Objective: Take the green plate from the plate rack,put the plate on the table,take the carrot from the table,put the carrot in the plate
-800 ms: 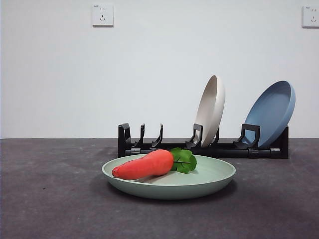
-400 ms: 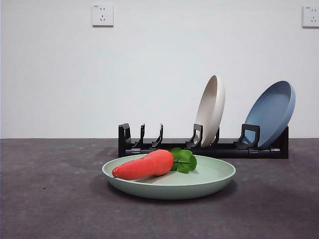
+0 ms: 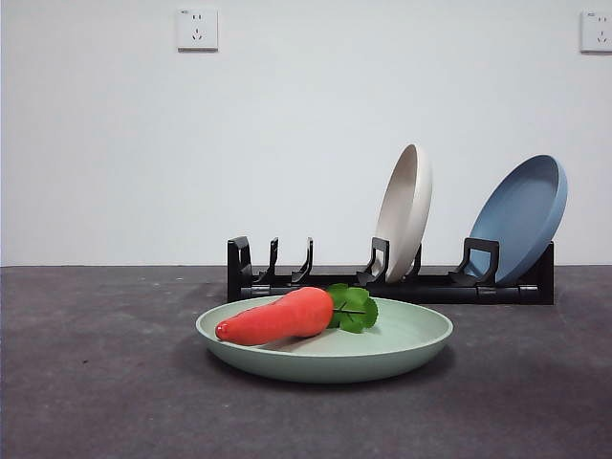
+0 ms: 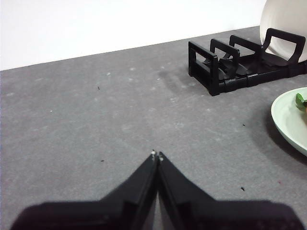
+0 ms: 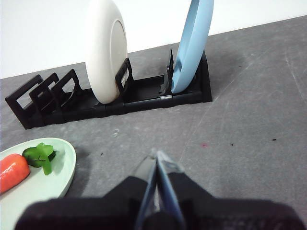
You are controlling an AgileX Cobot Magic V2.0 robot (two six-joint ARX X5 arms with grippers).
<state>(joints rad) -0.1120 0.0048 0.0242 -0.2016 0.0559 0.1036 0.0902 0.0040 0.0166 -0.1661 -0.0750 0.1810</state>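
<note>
The green plate (image 3: 382, 346) lies flat on the table (image 3: 86, 382) in front of the plate rack (image 3: 402, 285). The carrot (image 3: 277, 317) lies in the plate, its green leaves toward the rack. Neither gripper shows in the front view. In the left wrist view my left gripper (image 4: 157, 155) is shut and empty above bare table, with the plate's rim (image 4: 288, 117) and the rack's end (image 4: 216, 67) off to one side. In the right wrist view my right gripper (image 5: 156, 158) is shut and empty, apart from the plate (image 5: 48, 177) and carrot (image 5: 12, 171).
A beige plate (image 3: 404, 212) and a blue plate (image 3: 521, 218) stand upright in the rack's right half; its left slots hold nothing. Both also show in the right wrist view, beige (image 5: 105, 48) and blue (image 5: 194, 40). A white wall stands behind the table.
</note>
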